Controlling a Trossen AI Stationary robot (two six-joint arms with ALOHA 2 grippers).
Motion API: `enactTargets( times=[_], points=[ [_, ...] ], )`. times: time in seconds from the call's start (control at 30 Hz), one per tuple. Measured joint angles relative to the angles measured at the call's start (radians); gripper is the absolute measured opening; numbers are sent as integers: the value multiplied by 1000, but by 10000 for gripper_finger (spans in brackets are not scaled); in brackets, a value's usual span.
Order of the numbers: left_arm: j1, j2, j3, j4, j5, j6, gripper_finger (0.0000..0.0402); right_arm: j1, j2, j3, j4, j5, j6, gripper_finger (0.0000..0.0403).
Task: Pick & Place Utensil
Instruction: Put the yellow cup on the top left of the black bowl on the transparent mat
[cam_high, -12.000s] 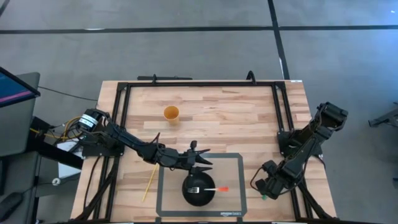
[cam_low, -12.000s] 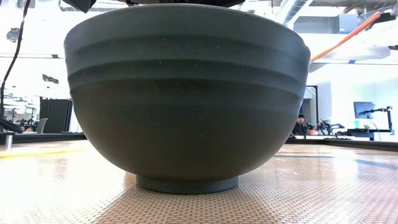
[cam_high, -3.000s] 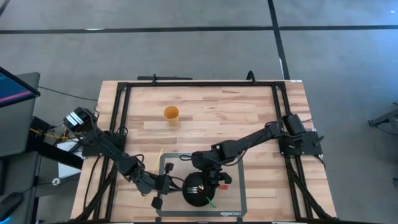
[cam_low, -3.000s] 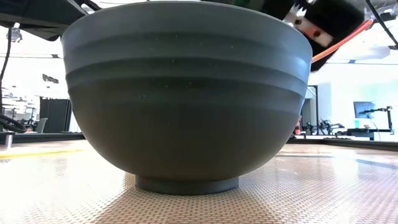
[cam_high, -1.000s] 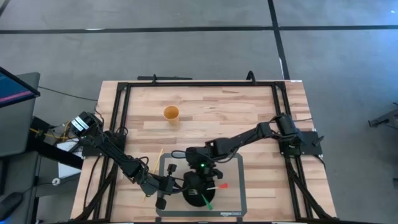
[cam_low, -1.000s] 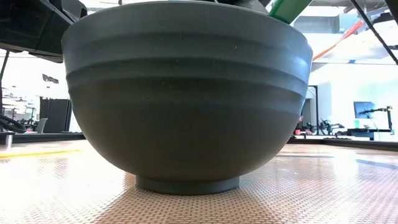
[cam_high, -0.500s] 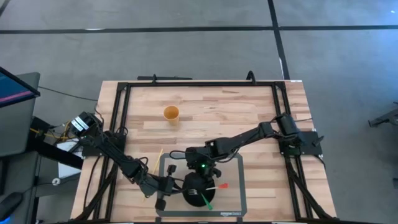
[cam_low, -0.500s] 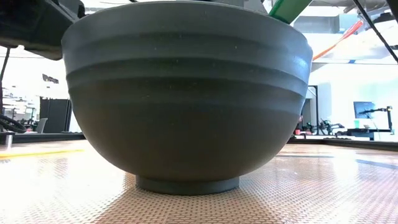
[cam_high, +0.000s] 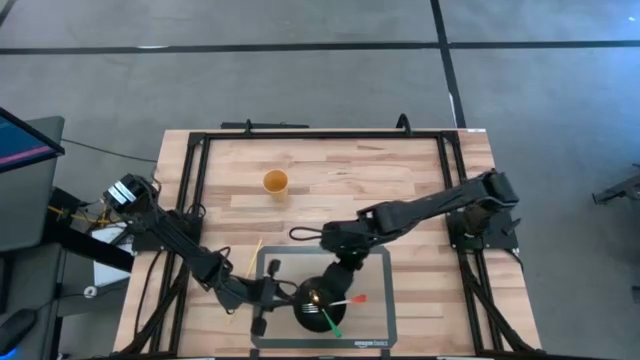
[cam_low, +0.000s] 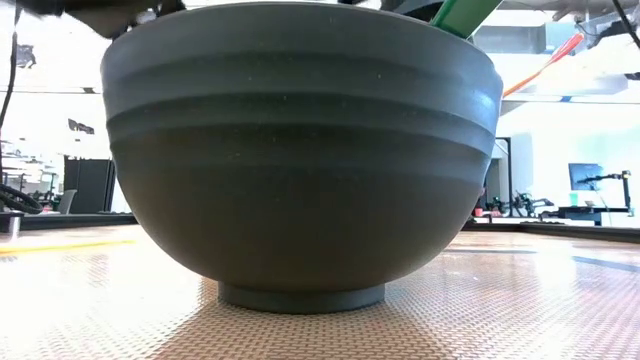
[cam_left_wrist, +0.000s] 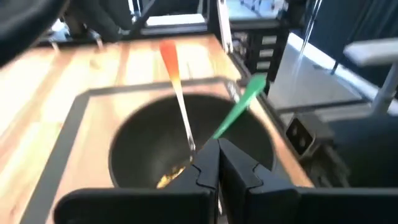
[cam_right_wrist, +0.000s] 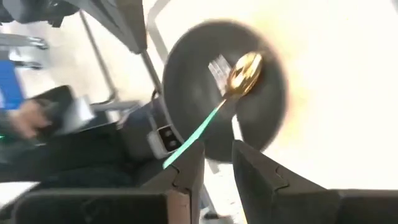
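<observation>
A dark bowl (cam_high: 312, 312) (cam_low: 300, 150) stands on its foot on a grey mat near the table's near edge. Inside it lie a fork with an orange handle (cam_high: 355, 298) (cam_left_wrist: 177, 93) and a gold spoon with a green handle (cam_high: 332, 325) (cam_right_wrist: 211, 118). Both handles lean out over the rim. My left gripper (cam_high: 283, 295) (cam_left_wrist: 217, 149) is shut, level at the bowl's left rim. My right gripper (cam_high: 343, 265) (cam_right_wrist: 217, 149) is open, above the bowl's far side and looking down into it. My left gripper's shut fingertips (cam_left_wrist: 208, 152) stand right at the bowl's left rim (cam_left_wrist: 134, 134), coming level from the table's left. Whether they touch the rim, I cannot tell.
An orange cup (cam_high: 275, 182) stands toward the far left of the table. A thin yellow stick (cam_high: 243, 280) lies left of the mat (cam_high: 380, 315), next to my left arm. Black frame rails (cam_high: 320, 137) run along the table's edges.
My right gripper has moved up and in over the bowl from the table's right side, its arm stretching out higher. The bowl, fork and green-handled spoon have stayed where they were.
</observation>
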Motion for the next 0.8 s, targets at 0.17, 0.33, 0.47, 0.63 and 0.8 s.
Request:
enactTargets(
  times=[0.17, 0.33, 0.47, 0.63, 0.8],
  points=[
    [0, -72, 0, 3, -8, -1, 7, 33, -88, 0, -63, 207, -131, 77],
    [11, -145, 0, 3, -42, 5, 16, 84, -143, -1, -129, 417, -235, 77],
    [37, -193, 0, 2, -44, 2, 26, 134, -172, -1, -175, 582, -287, 77],
    [84, -225, 0, 2, -44, 1, 38, 197, -212, -15, -242, 773, -313, 77],
    [128, -227, 0, 0, -44, 0, 48, 244, -279, -98, -236, 829, -301, 72]
  ],
)
